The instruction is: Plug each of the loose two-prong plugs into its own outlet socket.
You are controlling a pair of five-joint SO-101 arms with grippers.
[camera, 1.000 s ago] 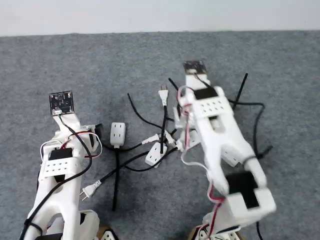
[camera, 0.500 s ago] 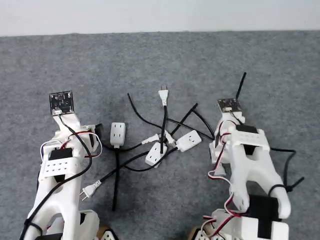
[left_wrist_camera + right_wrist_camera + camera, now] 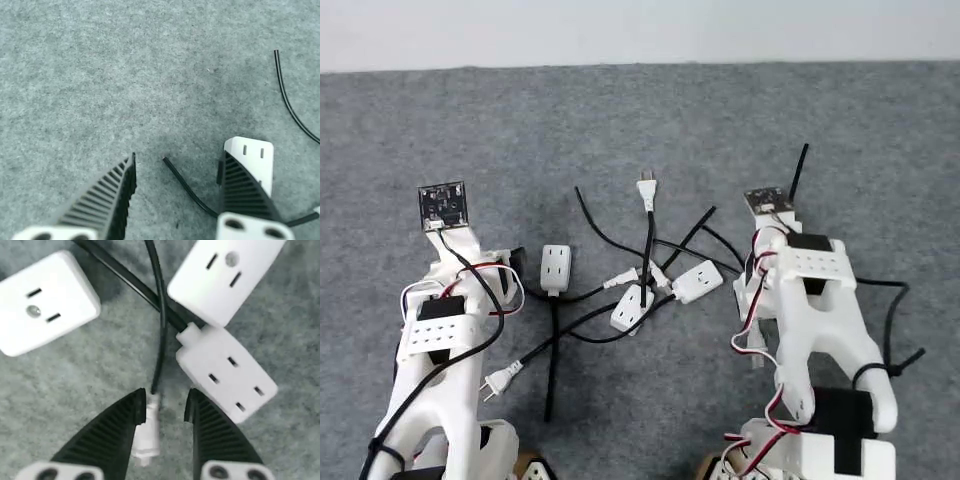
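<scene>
**A:** Looking down from the high view, what is seen on the carpet (image 3: 840,130)?

**B:** Three white outlets are seen between the arms: the left outlet (image 3: 555,268), the middle outlet (image 3: 632,307) and the right outlet (image 3: 698,281). Black cords (image 3: 590,232) are crossed around them. A far plug (image 3: 646,187) is laid beyond them, prongs away from the arms. A near plug (image 3: 502,381) is laid beside the left arm (image 3: 440,340). Both plugs are loose. The right arm (image 3: 815,300) is bent low just beside the right outlet.

**A:** What is shown by the left wrist view?

**B:** The left gripper (image 3: 178,156) is spread wide over the carpet, and nothing is held in it. The left outlet is partly covered by one finger (image 3: 245,190), slots up. A cord end (image 3: 167,161) is laid between the jaws.

**A:** And by the right wrist view?

**B:** The right gripper (image 3: 166,392) is parted only a little. A small plug (image 3: 146,437) is seen between the fingers, against one of them. The other finger is apart from it, so it is not clamped. Its thin cord (image 3: 159,315) is led away past a long outlet (image 3: 230,372). Farther off, a single outlet (image 3: 45,302) and a second single outlet (image 3: 227,275) are laid, one on each side of that cord.
</scene>
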